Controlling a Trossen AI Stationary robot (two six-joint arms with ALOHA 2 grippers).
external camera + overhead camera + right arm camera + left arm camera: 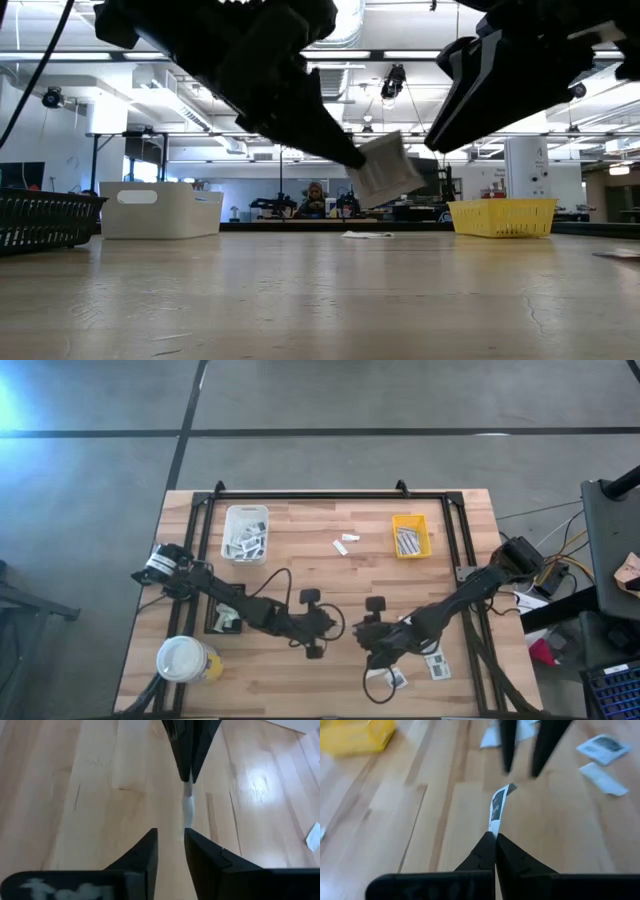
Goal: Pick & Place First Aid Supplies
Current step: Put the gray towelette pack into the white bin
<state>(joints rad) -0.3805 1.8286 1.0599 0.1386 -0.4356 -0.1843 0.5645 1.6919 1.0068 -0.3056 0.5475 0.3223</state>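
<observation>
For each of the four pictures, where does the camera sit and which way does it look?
High: above the table, looking down; both arms show.
Low: at tabletop height, looking across; arms hang from above, packet between them.
Left wrist: behind the shut left gripper, facing the right gripper's fingers.
Right wrist: behind the open right gripper, facing the left one.
Shared: both wrist views show the same held packet.

Small white packets lie between white tray (246,532) and yellow tray (410,536).
</observation>
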